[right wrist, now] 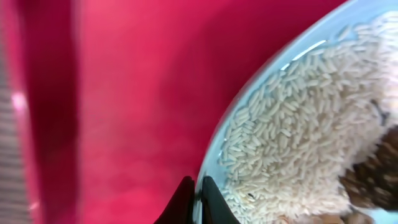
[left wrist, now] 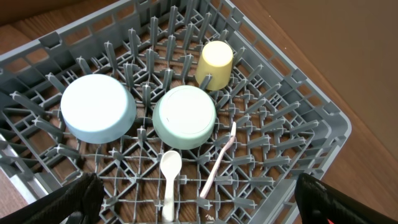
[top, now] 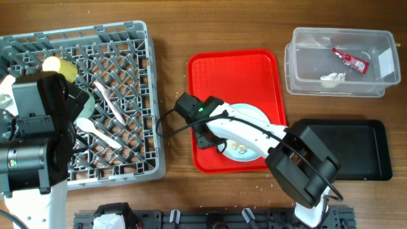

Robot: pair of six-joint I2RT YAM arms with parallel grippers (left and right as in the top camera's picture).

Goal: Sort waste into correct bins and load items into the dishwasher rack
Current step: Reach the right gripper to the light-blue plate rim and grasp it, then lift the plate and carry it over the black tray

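Note:
The grey dishwasher rack [top: 137, 38] at the left holds the yellow cup [left wrist: 215, 62], two mint bowls upside down [left wrist: 98, 107] [left wrist: 185, 116], the white spoon [left wrist: 170, 180] and the fork [left wrist: 219, 162]. My left gripper [left wrist: 199, 202] hovers open and empty above the rack. The white plate [top: 254, 114] lies on the red tray and carries rice and brown scraps [right wrist: 311, 130]. My right gripper [right wrist: 198, 196] is shut on the plate's left rim [right wrist: 214, 149]. The clear tub [top: 305, 63] holds the red wrapper [top: 351, 60] and white tissue [top: 332, 79].
The flat red tray [top: 216, 76] sits mid-table under the plate. The shallow black tray [top: 365, 149] lies at the right, below the clear tub. The right arm stretches across the red tray's lower part.

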